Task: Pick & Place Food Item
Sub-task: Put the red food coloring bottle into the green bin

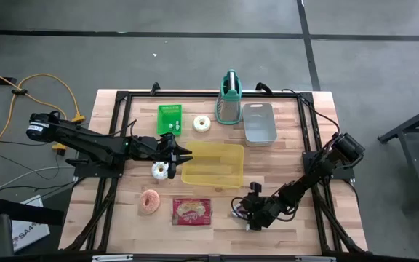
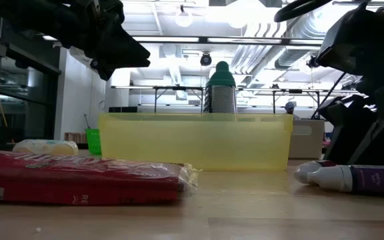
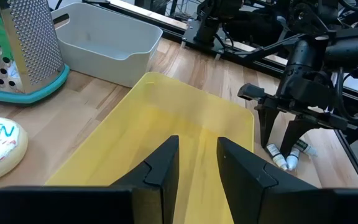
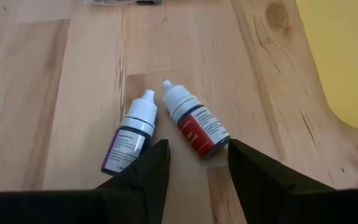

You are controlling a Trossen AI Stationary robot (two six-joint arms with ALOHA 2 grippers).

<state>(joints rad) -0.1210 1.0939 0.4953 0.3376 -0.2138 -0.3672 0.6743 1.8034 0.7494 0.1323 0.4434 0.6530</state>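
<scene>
Food lies on the table's left half: a white frosted donut (image 1: pixel 202 124) at the far side, a second donut (image 1: pixel 160 170) below my left arm, a pink donut (image 1: pixel 150 201) and a red packet (image 1: pixel 192 211) near the front edge. My left gripper (image 3: pixel 197 146) hovers open over the left end of the yellow bin (image 1: pixel 213 164), nothing between its fingers. My right gripper (image 4: pixel 196 149) is open and slants down at two small dropper bottles lying on the table at the near right. The red-labelled bottle (image 4: pixel 194 127) has its bottom end between the fingertips. The purple-labelled bottle (image 4: pixel 128 142) lies just outside one finger.
A green basket (image 1: pixel 169 118), a teal-handled grater (image 1: pixel 229 98) and a grey bin (image 1: pixel 259 122) stand along the far side. A black frame (image 1: pixel 126 98) runs round the tabletop. Bare wood shows between the red packet and the bottles.
</scene>
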